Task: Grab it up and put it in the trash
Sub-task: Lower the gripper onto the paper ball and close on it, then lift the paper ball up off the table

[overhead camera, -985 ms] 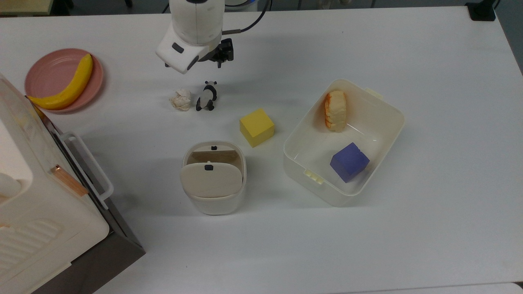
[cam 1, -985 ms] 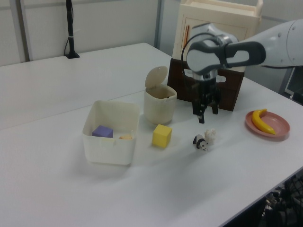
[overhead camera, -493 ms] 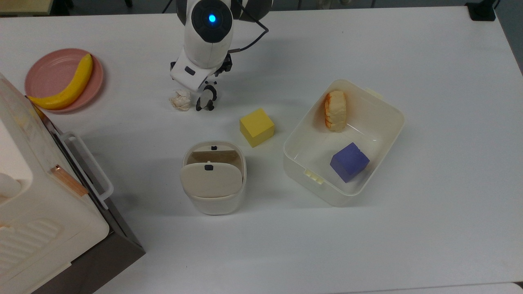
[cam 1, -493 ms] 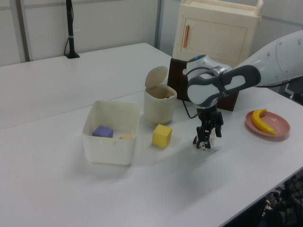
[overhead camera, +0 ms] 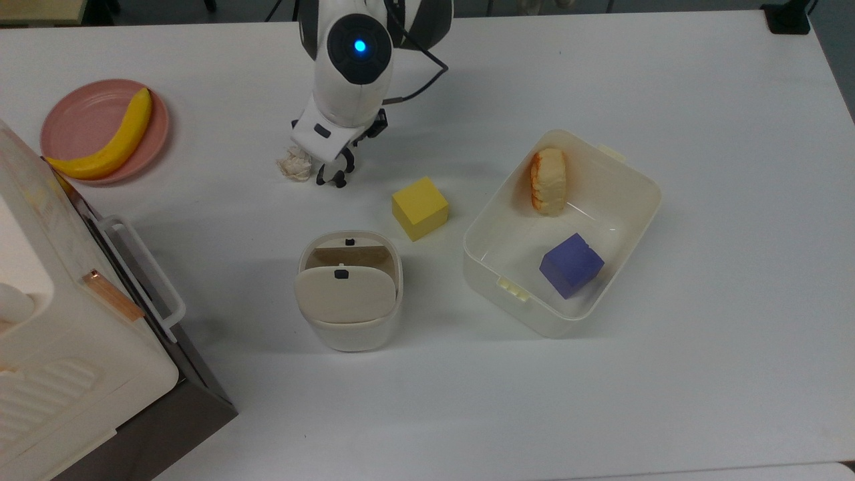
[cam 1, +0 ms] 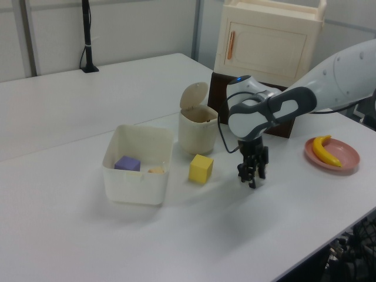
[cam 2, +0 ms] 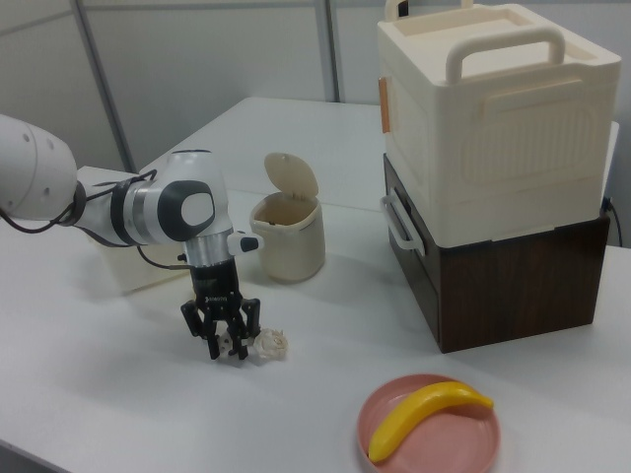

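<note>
the claw (cam 2: 227, 347) is down at the table (overhead camera: 601, 401), its fingers spread around the panda toy (cam 2: 235, 341), not the paper ball (cam 2: 269, 344), which lies just beside it on the right view's right. the paper ball is a small crumpled whitish lump, almost wholly in view beside the hand in the top view. the trash bin (overhead camera: 349, 294) stands apart with its flap up, with open table between. the yellow cube (overhead camera: 419, 208) sits near it.
</note>
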`<state>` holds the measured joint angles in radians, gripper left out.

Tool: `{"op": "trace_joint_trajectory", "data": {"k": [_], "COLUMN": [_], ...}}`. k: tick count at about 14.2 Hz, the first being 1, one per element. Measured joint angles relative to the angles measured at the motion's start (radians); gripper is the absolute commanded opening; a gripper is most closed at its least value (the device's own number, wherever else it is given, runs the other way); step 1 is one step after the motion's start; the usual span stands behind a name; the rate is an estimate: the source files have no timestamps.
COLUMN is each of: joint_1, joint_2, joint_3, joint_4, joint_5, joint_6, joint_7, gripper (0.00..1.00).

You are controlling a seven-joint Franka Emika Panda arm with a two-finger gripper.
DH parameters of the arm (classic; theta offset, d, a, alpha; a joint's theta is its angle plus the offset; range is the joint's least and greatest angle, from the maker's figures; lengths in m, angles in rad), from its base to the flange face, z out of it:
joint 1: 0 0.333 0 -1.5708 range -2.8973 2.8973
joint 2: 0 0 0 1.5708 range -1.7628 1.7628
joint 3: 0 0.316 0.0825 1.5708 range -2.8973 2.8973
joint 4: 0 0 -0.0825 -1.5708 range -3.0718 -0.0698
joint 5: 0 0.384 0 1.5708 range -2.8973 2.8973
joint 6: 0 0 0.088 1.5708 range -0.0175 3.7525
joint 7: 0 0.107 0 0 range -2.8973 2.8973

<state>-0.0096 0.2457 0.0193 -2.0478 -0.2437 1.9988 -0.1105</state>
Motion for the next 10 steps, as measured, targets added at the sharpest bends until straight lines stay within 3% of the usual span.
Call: {"op": "trace_joint_trajectory", "data": {"k": [3, 10], "joint_1": [0.003, 0.004], "joint_2": [0.025, 0.033], "joint_3": [0.023, 0.03], "joint_4": [0.007, 0.024], "joint_5": [-0.001, -0.001], "joint_6": [0.023, 0.033], "joint_7": [0.031, 0.037], "gripper": [0.0, 0.0]}}
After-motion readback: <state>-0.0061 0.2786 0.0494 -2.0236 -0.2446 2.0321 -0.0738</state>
